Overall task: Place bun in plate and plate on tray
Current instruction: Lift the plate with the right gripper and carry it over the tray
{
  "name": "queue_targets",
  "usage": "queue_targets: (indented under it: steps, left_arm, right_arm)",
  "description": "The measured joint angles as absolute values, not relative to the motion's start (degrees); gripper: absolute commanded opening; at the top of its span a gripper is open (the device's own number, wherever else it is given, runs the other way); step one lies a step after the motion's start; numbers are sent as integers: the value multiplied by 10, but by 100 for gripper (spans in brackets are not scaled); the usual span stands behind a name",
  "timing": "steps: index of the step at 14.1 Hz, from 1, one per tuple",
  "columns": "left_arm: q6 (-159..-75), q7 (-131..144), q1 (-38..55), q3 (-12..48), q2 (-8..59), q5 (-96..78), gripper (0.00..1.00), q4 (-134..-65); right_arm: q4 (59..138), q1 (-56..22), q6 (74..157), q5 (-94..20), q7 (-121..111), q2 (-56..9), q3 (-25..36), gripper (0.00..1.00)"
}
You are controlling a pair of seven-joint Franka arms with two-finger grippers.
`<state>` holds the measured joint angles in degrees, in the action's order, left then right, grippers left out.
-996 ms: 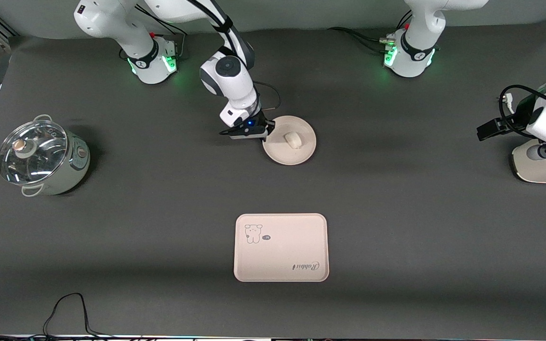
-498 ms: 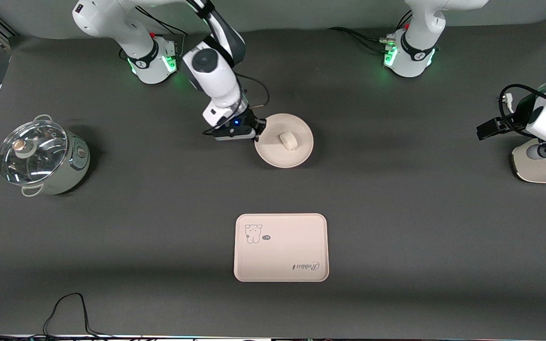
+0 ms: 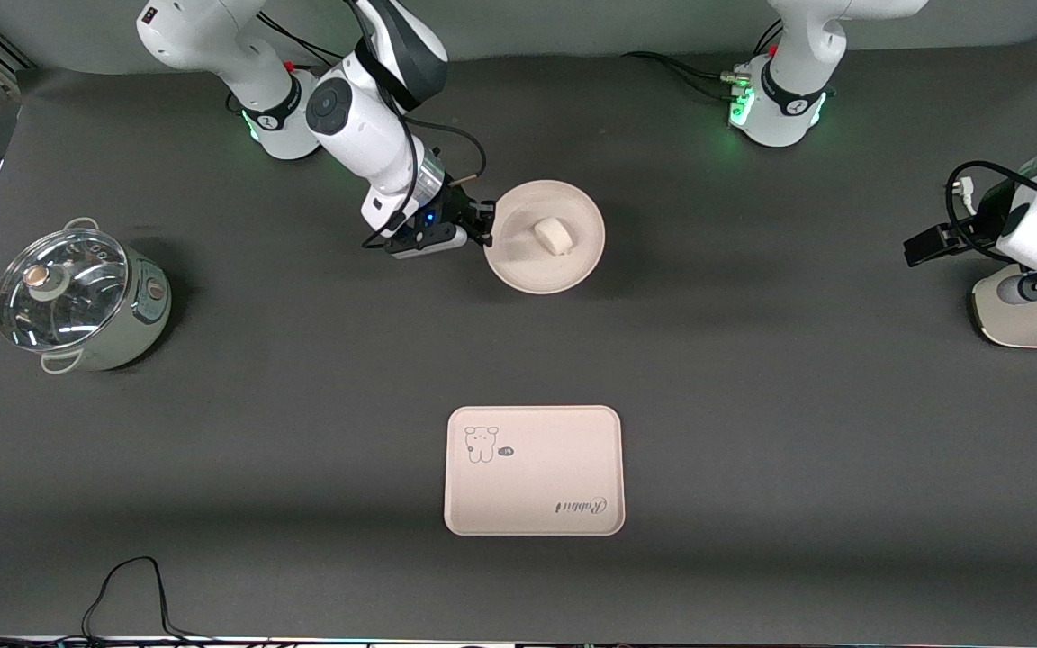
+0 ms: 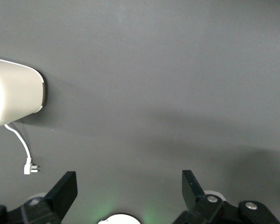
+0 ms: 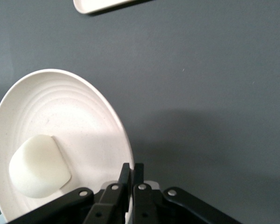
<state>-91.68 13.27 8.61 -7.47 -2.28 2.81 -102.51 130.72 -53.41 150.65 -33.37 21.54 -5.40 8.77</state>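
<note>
The round cream plate (image 3: 527, 263) hangs tilted well above the table near the robots' bases, with the white bun (image 3: 554, 236) lying in it. My right gripper (image 3: 485, 225) is shut on the plate's rim at the side toward the right arm's end. In the right wrist view the fingers (image 5: 132, 169) pinch the rim of the plate (image 5: 79, 116), and the bun (image 5: 39, 165) rests inside. The pink tray (image 3: 533, 472) with its drawing lies bare, nearer the front camera. My left gripper (image 3: 924, 245) waits open at the left arm's end of the table, with nothing between its fingers (image 4: 129, 184).
A white pot with a glass lid (image 3: 77, 297) stands at the right arm's end. A white appliance (image 3: 1032, 310) with a plug cord (image 4: 30, 165) sits under the left arm. A black cable (image 3: 131, 585) lies by the front edge.
The right gripper has raised the plate off the table and tilted it, drawing it a little toward the right arm's base, with the bun still in it. The left arm has not moved.
</note>
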Motion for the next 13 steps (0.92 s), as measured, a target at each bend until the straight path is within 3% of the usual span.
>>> queue_targets:
  steps: [5,13]
  left_arm:
    - [-917,133,87,-75,-20,28,100,-1025]
    - [-917,133,87,-75,-14,28,100,-1025]
  right_arm:
    - [1174,-469,1506,-334,198,-152,93,0]
    - [819,-398,1375,-327,186,-397,131,0]
